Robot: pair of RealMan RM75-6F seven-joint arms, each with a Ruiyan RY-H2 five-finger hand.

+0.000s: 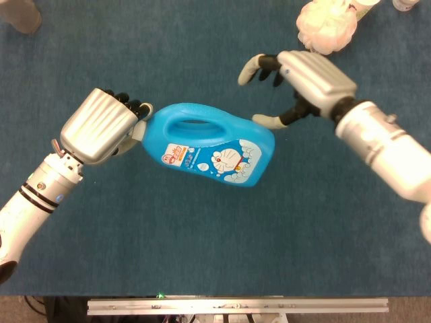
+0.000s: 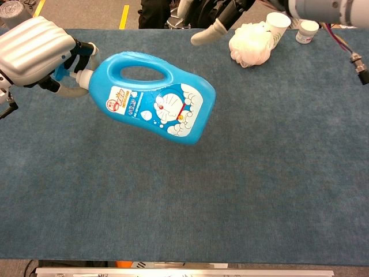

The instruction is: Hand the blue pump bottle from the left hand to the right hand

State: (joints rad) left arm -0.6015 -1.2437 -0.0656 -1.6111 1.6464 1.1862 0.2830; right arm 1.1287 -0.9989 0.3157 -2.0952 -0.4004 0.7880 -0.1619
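Observation:
The blue pump bottle [image 1: 209,145] hangs tilted above the blue table, handle upward, cartoon label facing the cameras. My left hand [image 1: 101,126] grips its neck and pump end at the bottle's left. The same bottle [image 2: 153,104] and left hand [image 2: 37,52] show in the chest view. My right hand [image 1: 296,81] hovers open just beyond the bottle's upper right corner, fingers spread, not touching it. In the chest view only part of the right hand [image 2: 216,20] shows at the top edge.
A white bath sponge [image 1: 326,27] lies at the far right of the blue table [image 1: 202,256]. A paper cup and a small white lidded jar stand beside it in the chest view. A grey object [image 1: 19,15] sits at the far left corner.

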